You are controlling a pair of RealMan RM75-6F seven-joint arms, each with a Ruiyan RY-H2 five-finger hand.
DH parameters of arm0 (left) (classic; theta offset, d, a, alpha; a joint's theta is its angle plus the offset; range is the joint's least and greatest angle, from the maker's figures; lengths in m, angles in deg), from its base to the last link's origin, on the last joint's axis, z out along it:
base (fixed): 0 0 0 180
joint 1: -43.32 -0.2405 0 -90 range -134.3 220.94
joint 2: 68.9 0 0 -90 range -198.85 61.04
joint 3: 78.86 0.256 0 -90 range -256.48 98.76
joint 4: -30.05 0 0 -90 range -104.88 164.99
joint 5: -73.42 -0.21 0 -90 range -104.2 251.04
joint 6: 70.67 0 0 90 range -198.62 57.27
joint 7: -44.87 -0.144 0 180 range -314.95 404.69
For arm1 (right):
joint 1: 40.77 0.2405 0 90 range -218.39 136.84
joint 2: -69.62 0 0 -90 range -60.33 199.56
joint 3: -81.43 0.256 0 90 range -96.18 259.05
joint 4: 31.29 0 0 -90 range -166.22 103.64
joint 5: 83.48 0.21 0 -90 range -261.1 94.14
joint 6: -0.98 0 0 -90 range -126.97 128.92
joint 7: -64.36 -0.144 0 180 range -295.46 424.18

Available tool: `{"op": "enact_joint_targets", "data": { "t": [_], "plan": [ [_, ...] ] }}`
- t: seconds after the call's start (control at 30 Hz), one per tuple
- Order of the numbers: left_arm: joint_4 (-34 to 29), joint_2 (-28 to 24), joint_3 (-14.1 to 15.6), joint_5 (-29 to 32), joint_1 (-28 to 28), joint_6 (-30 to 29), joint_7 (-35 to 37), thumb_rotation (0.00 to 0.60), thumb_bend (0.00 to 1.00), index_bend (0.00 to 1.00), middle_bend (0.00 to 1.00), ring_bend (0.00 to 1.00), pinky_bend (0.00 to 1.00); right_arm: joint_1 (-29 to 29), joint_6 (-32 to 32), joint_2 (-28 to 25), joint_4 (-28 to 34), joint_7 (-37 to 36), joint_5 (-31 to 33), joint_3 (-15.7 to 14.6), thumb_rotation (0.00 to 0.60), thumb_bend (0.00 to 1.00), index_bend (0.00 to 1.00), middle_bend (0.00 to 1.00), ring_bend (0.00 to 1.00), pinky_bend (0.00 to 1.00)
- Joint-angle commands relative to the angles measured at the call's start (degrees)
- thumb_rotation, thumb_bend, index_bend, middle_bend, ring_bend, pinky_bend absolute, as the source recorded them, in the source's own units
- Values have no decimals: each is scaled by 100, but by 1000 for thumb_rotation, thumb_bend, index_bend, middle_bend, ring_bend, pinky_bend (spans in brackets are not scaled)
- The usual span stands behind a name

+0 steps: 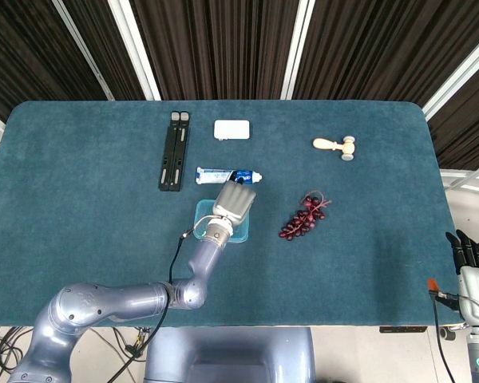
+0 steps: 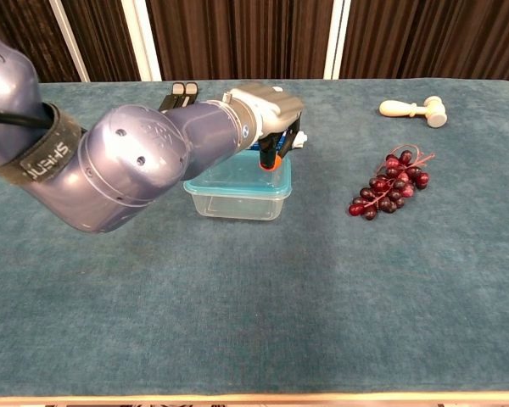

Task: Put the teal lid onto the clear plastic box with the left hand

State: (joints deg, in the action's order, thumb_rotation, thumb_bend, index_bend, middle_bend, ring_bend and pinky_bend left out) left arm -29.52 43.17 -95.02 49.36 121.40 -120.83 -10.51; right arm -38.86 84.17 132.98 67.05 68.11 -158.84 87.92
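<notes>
The clear plastic box (image 2: 234, 205) stands mid-table with the teal lid (image 2: 237, 181) lying on top of it. My left hand (image 2: 267, 106) hovers over the lid's far right corner, fingers bent downward. An orange fingertip (image 2: 269, 161) touches the lid there. From the head view the left hand (image 1: 234, 201) covers most of the lid (image 1: 201, 215), and only its teal edges show. My right hand (image 1: 471, 255) is off the table at the lower right, fingers pointing up, holding nothing.
A bunch of dark red grapes (image 2: 390, 181) lies right of the box. Behind the box lie a toothpaste tube (image 1: 215, 175), a black folded bar (image 1: 174, 150) and a small white case (image 1: 231, 129). A small wooden mallet (image 2: 416, 108) is at the far right.
</notes>
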Motion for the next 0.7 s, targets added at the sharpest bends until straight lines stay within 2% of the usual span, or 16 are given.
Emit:
{"op": "enact_joint_targets", "data": {
  "t": [0.03,0.47,0.7],
  "plan": [
    [49,37,13,-39,-11,24,6,600,519,682,558,196,109,0,-1,0,1,0,2,1,600,361,46,0,0,0],
    [216,193,46,-69,-58,96,-77,600,519,682,555,196,109,-2,-1,-11,12,-5,0,-1,600,362,46,0,0,0],
    [119,182,105,-281,-109,-53,-130,600,519,682,554,196,109,0,-5,-14,14,-5,-5,-4,600,362,46,0,0,0]
  ]
}}
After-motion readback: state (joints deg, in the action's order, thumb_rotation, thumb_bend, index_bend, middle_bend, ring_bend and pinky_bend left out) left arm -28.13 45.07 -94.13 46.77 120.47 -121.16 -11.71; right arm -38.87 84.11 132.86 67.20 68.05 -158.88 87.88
